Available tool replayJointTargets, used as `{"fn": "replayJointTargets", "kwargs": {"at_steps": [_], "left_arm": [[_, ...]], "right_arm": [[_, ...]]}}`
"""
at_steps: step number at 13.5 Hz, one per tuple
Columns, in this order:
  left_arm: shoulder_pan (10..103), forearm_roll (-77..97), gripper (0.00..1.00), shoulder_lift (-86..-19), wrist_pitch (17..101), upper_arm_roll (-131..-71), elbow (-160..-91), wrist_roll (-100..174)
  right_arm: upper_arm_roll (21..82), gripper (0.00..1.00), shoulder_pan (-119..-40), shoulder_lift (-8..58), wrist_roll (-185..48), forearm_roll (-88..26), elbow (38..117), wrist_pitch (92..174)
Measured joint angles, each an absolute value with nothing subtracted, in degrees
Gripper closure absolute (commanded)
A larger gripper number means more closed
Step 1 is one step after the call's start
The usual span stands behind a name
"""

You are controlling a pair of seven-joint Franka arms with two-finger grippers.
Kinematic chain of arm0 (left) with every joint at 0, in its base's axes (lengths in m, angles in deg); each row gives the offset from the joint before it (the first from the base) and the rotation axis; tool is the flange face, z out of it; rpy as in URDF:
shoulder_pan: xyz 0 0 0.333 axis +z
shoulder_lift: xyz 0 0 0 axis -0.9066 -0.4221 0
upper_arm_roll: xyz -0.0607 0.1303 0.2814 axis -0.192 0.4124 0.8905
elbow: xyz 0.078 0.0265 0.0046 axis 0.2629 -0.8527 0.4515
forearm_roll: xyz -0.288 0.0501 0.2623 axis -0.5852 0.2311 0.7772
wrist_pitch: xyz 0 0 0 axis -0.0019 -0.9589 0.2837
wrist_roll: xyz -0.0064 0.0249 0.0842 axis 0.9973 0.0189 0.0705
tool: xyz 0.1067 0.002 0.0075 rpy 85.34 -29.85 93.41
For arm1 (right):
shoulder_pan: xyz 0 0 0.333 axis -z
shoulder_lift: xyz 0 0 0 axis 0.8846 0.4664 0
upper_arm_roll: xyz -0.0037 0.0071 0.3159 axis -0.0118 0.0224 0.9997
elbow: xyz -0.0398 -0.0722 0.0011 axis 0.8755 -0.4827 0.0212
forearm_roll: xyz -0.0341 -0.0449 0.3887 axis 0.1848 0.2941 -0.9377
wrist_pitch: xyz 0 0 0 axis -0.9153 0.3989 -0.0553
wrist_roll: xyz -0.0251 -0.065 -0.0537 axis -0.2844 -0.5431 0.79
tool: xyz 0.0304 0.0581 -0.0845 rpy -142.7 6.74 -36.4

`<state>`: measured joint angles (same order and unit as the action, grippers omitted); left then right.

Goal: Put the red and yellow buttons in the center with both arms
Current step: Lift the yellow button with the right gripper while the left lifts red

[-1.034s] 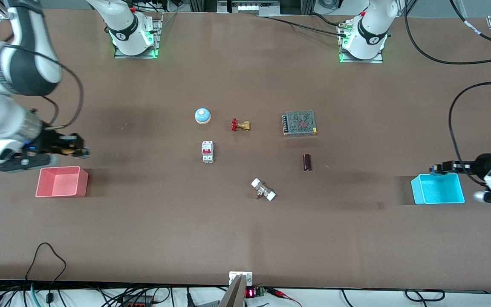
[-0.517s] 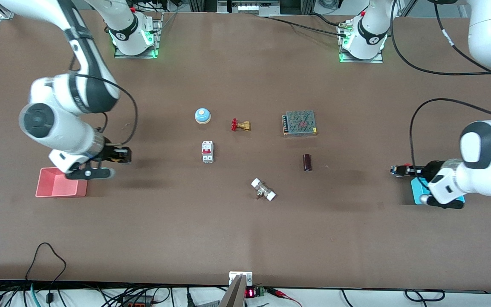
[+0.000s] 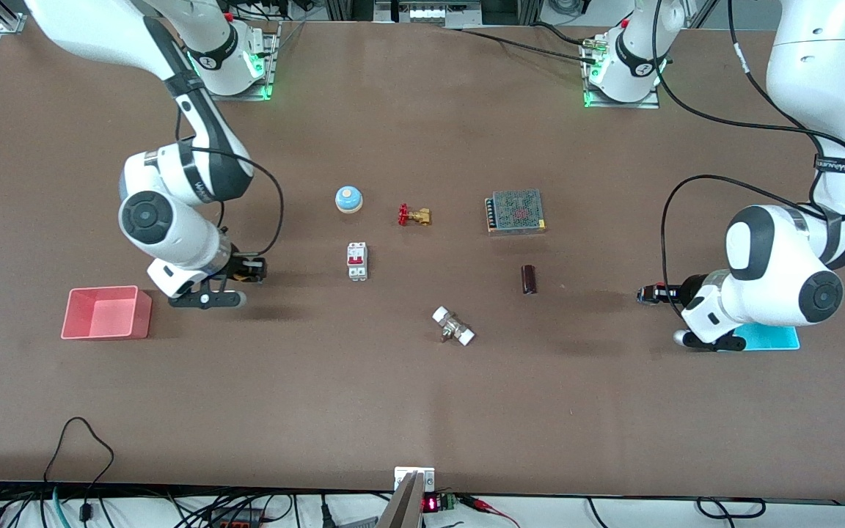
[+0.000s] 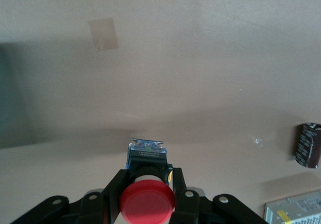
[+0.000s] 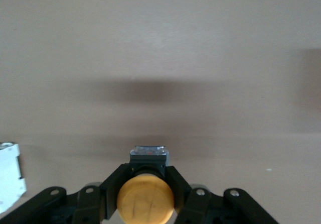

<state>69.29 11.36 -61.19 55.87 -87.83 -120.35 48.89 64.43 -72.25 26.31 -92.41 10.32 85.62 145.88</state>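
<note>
Left hand (image 4: 146,184) clamps the red button (image 4: 147,202); right hand (image 5: 146,181) clamps the yellow button (image 5: 145,200), both seemingly above bare tabletop (image 3: 408,396).

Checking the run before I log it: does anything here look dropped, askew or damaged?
Nothing stands out. The left end effector is shut on the red button over bare table, and the right end effector is shut on the yellow button. Neither has slipped.

The front camera is looking down across the whole table (image 3: 422,411); both wrist cameras are hovering close, sharing its brown surface.
</note>
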Motion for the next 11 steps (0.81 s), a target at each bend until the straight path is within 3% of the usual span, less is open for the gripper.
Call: {"fn": "replayJointTargets", "kwargs": {"at_steps": [5, 10, 11], "left_arm": [[68.6, 11.4, 0.71, -61.2, 63.5, -87.8, -125.4, 46.9], [68.6, 11.4, 0.4, -61.2, 64.4, -87.8, -126.2, 46.4], [68.6, 11.4, 0.25, -61.2, 64.4, -87.8, -126.2, 46.4]], "right_arm": [[64.4, 0.91, -76.0, 27.4, -95.2, 10.3, 86.5, 147.9], [64.3, 0.91, -76.3, 29.5, -96.0, 10.3, 88.0, 152.4], [64.3, 0.9, -76.3, 29.8, -96.0, 10.3, 88.0, 152.8]]}}
